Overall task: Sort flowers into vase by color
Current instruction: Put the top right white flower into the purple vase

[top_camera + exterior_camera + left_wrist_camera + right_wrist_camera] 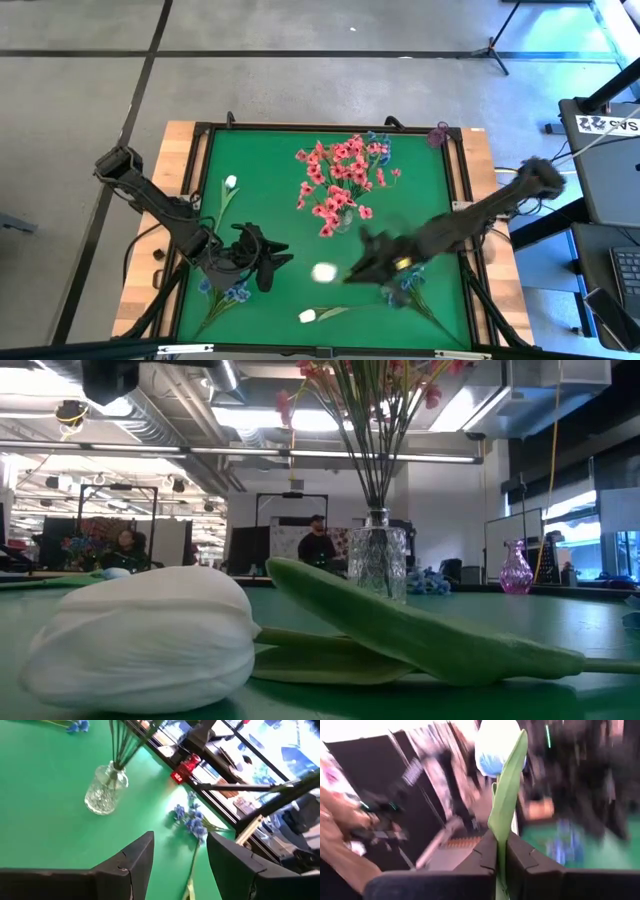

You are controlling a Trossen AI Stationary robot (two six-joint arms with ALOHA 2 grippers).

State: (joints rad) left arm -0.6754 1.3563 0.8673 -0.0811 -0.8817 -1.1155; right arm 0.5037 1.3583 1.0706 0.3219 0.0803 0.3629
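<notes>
The right gripper [501, 851] is clenched on the stem of a white bud flower [496, 747]. The bud stands up above the fingers w/ its long green leaf beside it. From above, the bud [323, 271] shows just ahead of the gripper [362, 268], over the green mat [270, 180].

What could go wrong: the stem is thin and the grip is high up, close to the bud. The flower could tip or spin in the fingers as the arm swings, and then the stem end won't line up w/ a vase mouth. It could also slip out.

The glass vase [106, 794] w/ pink flowers [340, 178] sits past the right gripper, toward the far edge of the mat. That vase is full of pink blooms, so the spread-out bunch could catch the white bud if the arm passes close. A small purple vase [516, 568] stands further off by the mat's far corner.

The left gripper [180, 857] is released, fingers part open, w/ nothing in it. It waits across from the right gripper, near enough that the two could bump. A blue flower sprig [191, 819] lies ahead of it.

More flowers lie on the mat: a white bud [307, 316] near the front edge below the right gripper, another white one [231, 182] beyond the left gripper, blue sprigs [236, 292] by the left gripper and blue ones [408, 290] under the right arm.
</notes>
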